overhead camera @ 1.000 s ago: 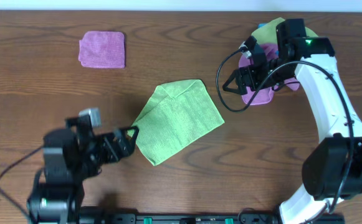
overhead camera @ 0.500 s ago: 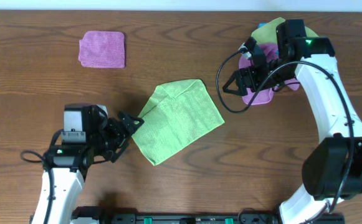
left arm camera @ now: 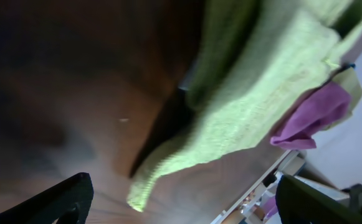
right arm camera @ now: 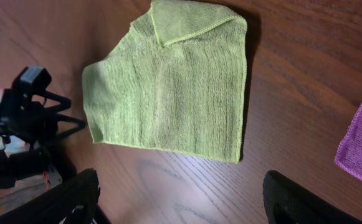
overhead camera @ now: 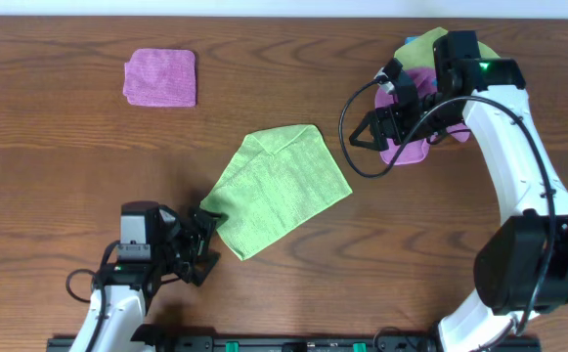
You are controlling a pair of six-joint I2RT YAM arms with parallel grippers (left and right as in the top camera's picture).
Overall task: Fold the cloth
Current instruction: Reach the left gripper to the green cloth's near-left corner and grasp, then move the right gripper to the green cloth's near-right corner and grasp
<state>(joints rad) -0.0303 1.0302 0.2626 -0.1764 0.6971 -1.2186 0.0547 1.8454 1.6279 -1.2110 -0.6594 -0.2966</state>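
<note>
While my left gripper [overhead camera: 205,242] hangs wide open beside the cloth [overhead camera: 282,186] corner, closing high may miss or shove it; wrist view blurry.

Plain lime-green cloth [overhead camera: 282,186], 2 purple cloths [overhead camera: 160,78] (plain too), brown wood-grain table [overhead camera: 49,147].

No readable text, labels or numbers appear anywhere.

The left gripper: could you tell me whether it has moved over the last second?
Yes. The left gripper has moved down the overhead view, farther from the purple cloth at top left, along the left side of the green cloth.
</note>
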